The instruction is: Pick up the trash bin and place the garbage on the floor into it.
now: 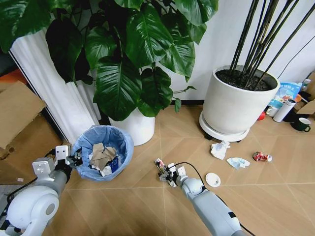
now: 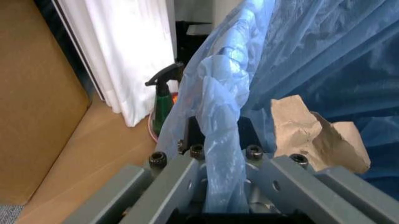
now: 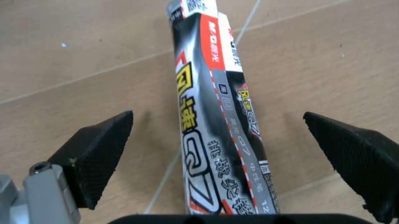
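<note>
Your right gripper (image 3: 224, 154) is spread wide, pads (image 3: 100, 154) on either side of a long flattened wrapper box (image 3: 215, 116) lying on the floor (image 3: 81, 51). Its long axis runs 12 to 6 from the wrist, square across the jaw line. In the head view this gripper (image 1: 170, 175) sits at 4 o'clock of the trash bin (image 1: 102, 152), well apart. Your left gripper (image 2: 218, 186) pinches the bin's blue bag (image 2: 215, 121) at the rim, so the right arm is nearer.

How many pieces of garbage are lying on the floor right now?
5: a wrapper between the right gripper's fingers, a disc, white paper, a blue-white scrap, a red can. More may be hidden.
</note>
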### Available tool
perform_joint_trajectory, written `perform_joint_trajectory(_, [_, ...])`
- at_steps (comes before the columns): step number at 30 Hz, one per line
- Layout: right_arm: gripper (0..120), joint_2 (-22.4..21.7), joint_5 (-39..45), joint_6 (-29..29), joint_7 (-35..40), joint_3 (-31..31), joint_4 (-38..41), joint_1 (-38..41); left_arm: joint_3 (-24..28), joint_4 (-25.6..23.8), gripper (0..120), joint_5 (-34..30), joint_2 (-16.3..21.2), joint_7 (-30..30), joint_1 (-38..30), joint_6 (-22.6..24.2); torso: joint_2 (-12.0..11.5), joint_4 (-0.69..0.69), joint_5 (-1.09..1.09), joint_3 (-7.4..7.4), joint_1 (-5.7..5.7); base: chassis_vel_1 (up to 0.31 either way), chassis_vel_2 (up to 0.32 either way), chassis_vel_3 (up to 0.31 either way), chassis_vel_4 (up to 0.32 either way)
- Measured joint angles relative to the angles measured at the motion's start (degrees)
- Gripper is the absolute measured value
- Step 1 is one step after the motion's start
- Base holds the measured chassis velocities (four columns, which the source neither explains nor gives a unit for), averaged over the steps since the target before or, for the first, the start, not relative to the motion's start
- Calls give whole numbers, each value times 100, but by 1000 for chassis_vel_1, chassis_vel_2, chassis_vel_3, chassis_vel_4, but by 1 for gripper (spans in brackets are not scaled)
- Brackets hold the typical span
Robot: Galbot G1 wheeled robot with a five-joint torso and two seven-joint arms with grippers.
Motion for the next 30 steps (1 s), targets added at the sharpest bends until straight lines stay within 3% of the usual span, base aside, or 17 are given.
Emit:
perform_joint_trajectory(6, [93,110,-31,27,-87,50,-259,99,-5,-29,0,-3,-3,-13,15,-4,0,0,0,0,0,0,0,0,0])
perform_joint_trajectory(11, [70,275,-105,82,-154,117,-597,216,-19,-30,0,-17,1,-21,9,-7,0,0,0,0,0,0,0,0,0])
perform_joint_trajectory(20, [43,368,-201,121,-165,213,-757,246,-16,-25,0,-78,46,-41,-41,-7,1,-2,-2,-1,0,0,0,0,0])
perform_joint_trajectory(23, [26,389,-266,136,-158,254,-796,242,0,-12,0,-86,46,-44,-51,-7,2,-1,-2,-1,0,0,0,0,0])
perform_joint_trajectory(30, [6,367,-266,137,-69,325,-667,130,10,-6,0,-88,45,-45,-51,-2,1,2,1,0,0,0,0,0,0])
